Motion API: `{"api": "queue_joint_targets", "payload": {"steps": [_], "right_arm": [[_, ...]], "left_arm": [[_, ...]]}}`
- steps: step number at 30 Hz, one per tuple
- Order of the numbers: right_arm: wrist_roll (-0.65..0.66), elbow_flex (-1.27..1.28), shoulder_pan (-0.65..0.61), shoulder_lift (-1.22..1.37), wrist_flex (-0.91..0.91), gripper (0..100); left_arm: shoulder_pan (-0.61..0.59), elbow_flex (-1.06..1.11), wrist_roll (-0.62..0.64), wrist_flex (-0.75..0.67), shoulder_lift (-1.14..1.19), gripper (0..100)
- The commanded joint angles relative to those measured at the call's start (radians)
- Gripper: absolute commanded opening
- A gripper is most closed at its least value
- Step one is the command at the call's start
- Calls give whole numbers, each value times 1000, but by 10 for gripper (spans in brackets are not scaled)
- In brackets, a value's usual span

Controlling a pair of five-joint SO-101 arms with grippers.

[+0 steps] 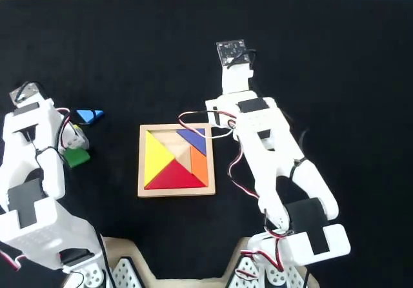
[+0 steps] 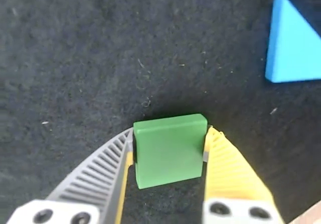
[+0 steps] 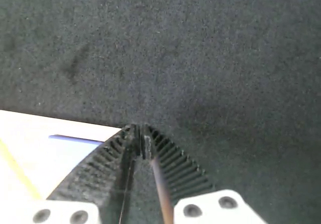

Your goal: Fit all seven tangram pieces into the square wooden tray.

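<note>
The square wooden tray (image 1: 141, 162) lies mid-table with yellow (image 1: 155, 157), red (image 1: 175, 175), orange (image 1: 199, 163) and dark blue (image 1: 192, 139) pieces in it and a bare wooden patch in the middle. My left gripper (image 2: 169, 142) is shut on a green square piece (image 2: 169, 149), which appears in the high view as a green square (image 1: 77, 157) left of the tray. A light blue triangle (image 2: 293, 43) lies on the cloth just beyond it, and shows in the high view as a blue triangle (image 1: 88, 115). My right gripper (image 3: 139, 136) is shut and empty, beside the tray's corner (image 3: 30, 133).
Black cloth covers the whole table (image 1: 322, 55). The right arm's body (image 1: 271, 152) stretches along the tray's right side. The left arm (image 1: 32, 172) stands at the left edge. Open cloth lies behind the tray and at the far right.
</note>
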Motion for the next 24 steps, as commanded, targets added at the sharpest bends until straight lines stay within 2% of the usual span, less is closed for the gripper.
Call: {"api": "queue_joint_targets", "payload": {"steps": [1,6,11,20,24], "right_arm": [[6,-8,23,-61,-21,12],[-2,-5,80,-56,-83,12],[-3,-5,135,-54,-117,12],[-91,5,269,-50,-192,12],[-89,16,269,-8,-250,12]], "left_arm": [[27,-124,-109,66,-64,60],[163,-200,-301,155,-163,60],[335,-209,-454,184,-224,60],[680,-211,-459,170,-143,61],[737,-219,-405,101,-74,61]]}}
